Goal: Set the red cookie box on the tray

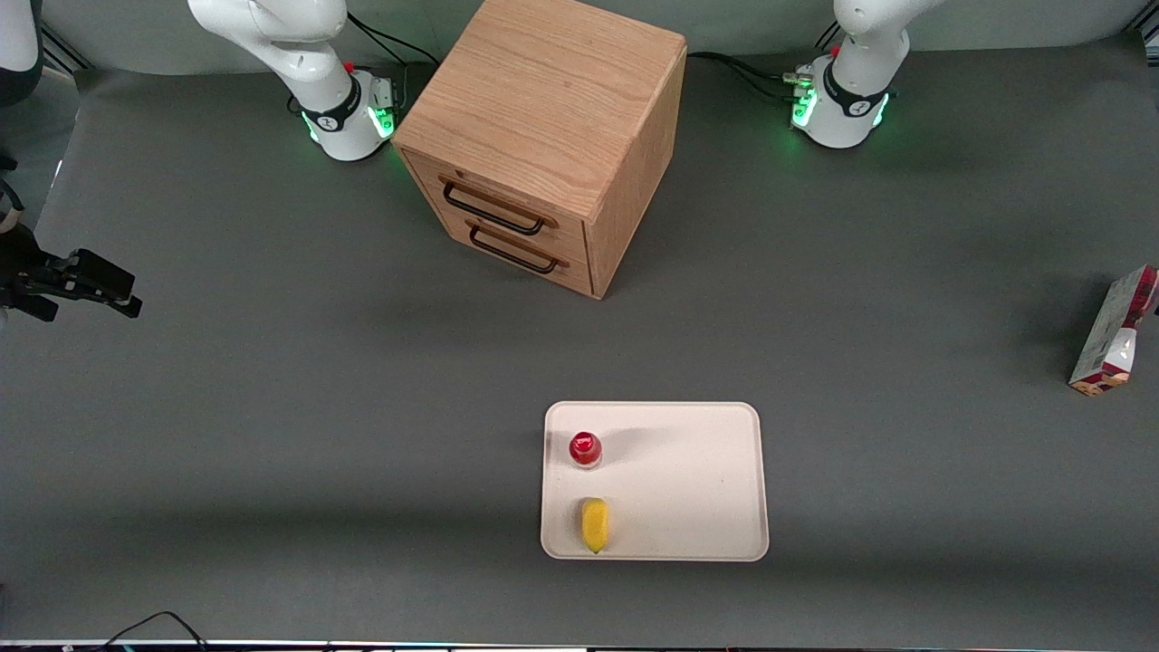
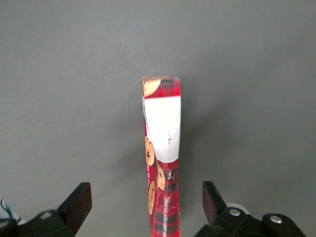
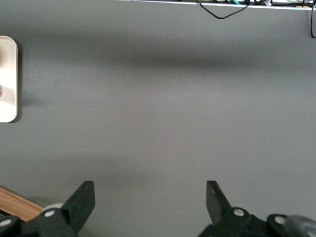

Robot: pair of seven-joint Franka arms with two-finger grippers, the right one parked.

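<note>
Right below the hand (image 2: 147, 207), whose fingers are spread wide with nothing held, the red cookie box (image 2: 162, 153) is seen standing on its thin edge on the table (image 2: 74, 98), so it should be squeezed gently around its flat sides.

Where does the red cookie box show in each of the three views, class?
Front view: red cookie box on the table at the working arm's end, apart from the tray.
Left wrist view: red cookie box between the open gripper fingers, untouched.
Right wrist view: not in it.
Shared landmark: the grey table.
</note>
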